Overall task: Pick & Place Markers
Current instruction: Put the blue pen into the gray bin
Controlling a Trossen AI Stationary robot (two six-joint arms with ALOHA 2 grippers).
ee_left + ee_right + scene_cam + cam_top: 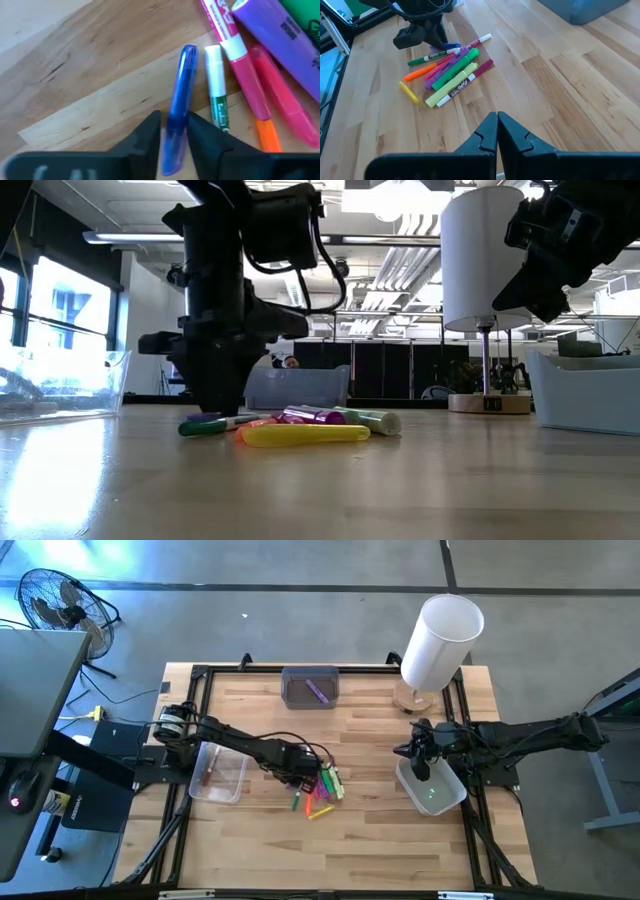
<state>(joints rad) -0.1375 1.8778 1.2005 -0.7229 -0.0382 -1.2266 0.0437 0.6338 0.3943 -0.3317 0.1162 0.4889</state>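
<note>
High view: the left gripper (297,776) sits low at centre frame, touching the left edge of the marker pile (325,794); the right gripper (420,762) waits at right over a white bin (448,796).

Low view: the pile lies centre, just right of the left arm.

Left wrist view: the fingers (145,137) pinch a blue marker (181,95) near its middle. That off-centre grip could let it pivot and slip on lifting. A white-and-green marker (217,95) lies just beside it.

Right wrist view: the right gripper's fingers are closed, empty.
</note>
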